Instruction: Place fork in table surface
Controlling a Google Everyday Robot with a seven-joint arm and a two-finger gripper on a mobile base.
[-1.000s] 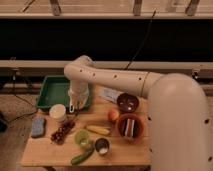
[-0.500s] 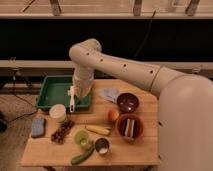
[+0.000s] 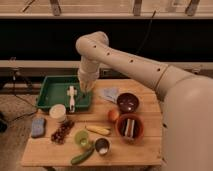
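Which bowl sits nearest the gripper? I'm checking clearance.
The dark bowl beside the blue cloth; the orange bowl sits nearer the table's front. The gripper hangs over the green tray.

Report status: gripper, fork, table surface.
Gripper raised over the green tray, right end. Fork not made out from this view. White-handled tool lies in the tray. Table surface crowded: bowls, cups, banana, cucumber.

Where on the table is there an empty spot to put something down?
The gripper hangs over the green tray. Bare wood shows on the table surface along the front left edge, in front of the grapes and left of the cucumber. A smaller patch lies between the cloth and the banana. Around the cups and bowls it is crowded.
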